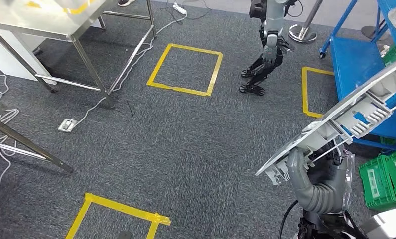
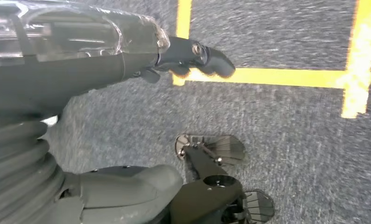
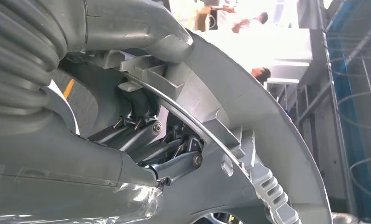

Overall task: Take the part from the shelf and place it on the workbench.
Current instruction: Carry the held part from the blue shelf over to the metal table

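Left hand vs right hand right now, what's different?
The right hand grips the large grey ribbed plastic part, thumb over its edge; the left hand holds nothing, its fingers apart. The right hand is raised with the part tilted near the blue metal shelf; the left hand points down at the grey carpet with yellow tape. Both have grey ribbed wrist covers.

The speckled dark grey carpet floor [image 1: 186, 144] carries yellow tape squares [image 1: 185, 68]. The ribbed, light grey plastic part [image 1: 352, 117] has a small opening among its ribs where the blue shelf shows through. The right hand [image 1: 313, 181] holding it is mid-grey with darker fingers [image 3: 174, 163]; the left hand [image 2: 127, 65] is dark grey with near-black fingers [image 2: 206, 58]. A bright blue metal shelf [image 1: 352, 64] stands above green slotted crates [image 1: 385, 179]. The silver steel desk [image 1: 51, 22] trails white cables [image 1: 136, 59].
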Controlling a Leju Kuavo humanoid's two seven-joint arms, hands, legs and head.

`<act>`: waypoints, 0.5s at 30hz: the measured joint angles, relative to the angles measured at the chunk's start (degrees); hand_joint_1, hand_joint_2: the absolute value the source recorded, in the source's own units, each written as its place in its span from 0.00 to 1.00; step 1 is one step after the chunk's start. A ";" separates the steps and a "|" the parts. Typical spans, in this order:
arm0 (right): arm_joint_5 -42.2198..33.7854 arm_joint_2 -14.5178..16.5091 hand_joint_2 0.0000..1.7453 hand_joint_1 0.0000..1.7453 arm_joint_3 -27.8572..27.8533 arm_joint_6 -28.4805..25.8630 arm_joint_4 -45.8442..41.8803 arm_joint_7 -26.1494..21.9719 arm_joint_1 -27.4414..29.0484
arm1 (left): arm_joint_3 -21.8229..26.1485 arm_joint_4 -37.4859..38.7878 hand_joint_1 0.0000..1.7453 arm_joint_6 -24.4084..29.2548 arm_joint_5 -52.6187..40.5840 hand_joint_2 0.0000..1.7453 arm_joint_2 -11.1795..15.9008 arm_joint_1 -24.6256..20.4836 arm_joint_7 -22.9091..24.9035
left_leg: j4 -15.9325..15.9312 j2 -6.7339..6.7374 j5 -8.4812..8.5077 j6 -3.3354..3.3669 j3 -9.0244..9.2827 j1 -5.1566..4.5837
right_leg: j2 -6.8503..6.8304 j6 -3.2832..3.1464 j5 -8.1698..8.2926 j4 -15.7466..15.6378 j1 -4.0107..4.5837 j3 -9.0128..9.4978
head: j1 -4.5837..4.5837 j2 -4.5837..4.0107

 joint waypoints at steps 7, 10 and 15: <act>-0.40 0.22 1.00 1.00 0.10 -0.65 0.03 -1.07 -0.34 | 0.97 -0.01 0.00 0.57 0.75 1.00 0.90 0.16 1.51 | 17.64 4.49 -4.62 -0.89 -11.80 -0.08 | -5.10 -1.37 -1.69 -0.58 0.70 1.68 | -2.52 0.00; -0.82 0.24 1.00 1.00 0.21 -0.86 0.05 -1.09 -0.37 | 1.72 -0.01 0.00 0.65 1.06 1.00 1.41 0.33 1.29 | 10.37 6.17 2.32 -0.02 -10.15 -0.50 | -6.62 -1.24 -2.77 -0.43 1.08 3.04 | -3.35 0.00; -4.43 0.73 1.00 1.00 0.39 -2.09 1.25 -4.10 0.00 | 2.05 -0.01 0.00 0.78 0.11 1.00 2.13 0.05 3.89 | 3.52 9.16 4.66 1.72 -7.85 -2.00 | -9.36 -0.19 -3.76 -0.37 1.53 3.78 | -3.90 0.00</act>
